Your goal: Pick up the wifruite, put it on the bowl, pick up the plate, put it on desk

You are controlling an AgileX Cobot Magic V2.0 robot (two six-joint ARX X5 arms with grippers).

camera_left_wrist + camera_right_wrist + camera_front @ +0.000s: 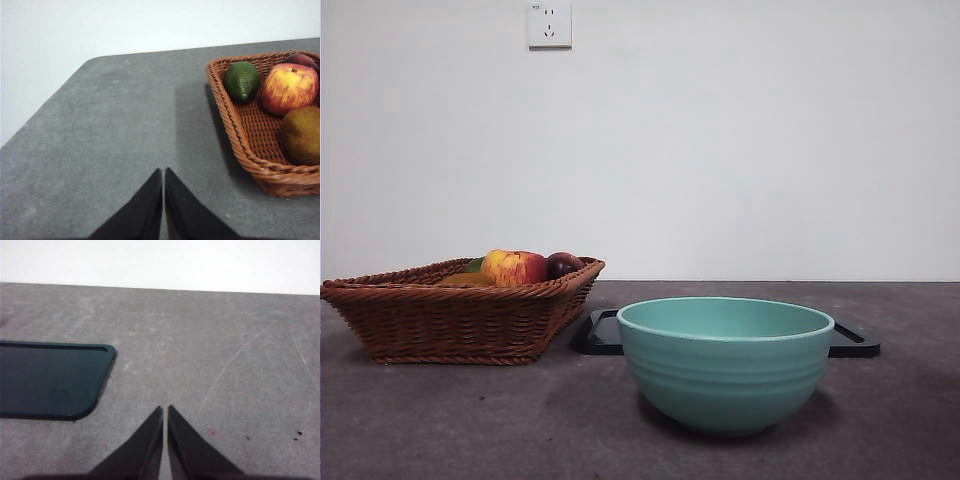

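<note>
Here, in the front view, the teal bowl (725,362) stood near and right of centre on the grey table (440,420), and it hid the middle of a flat dark plate (853,341) lying just behind it, so that only the plate's two ends showed. At the left sat a brown wicker basket (460,315), its near rim covering most of its load: a red-yellow apple (513,267), a dark plum (563,264), a sliver of green fruit (473,265) and the dull-brown top of the wifruite (466,280). A wall socket (549,25) hung high on the white wall. No arm reached into this view.

In the left wrist view, the left gripper (163,172) hung over bare table (100,140) with its jaws pressed together and nothing between them. The basket (240,135) lay beside it, cut off at the edge, with a green fruit (241,81), the apple (290,88), a corner of the plum (301,59) and the wifruite (301,135) inside.

In the right wrist view, the right gripper (165,410) was likewise pressed together and empty above the table (210,340). Two rounded corners of the plate (50,380) lay near it, the rest cut off.
</note>
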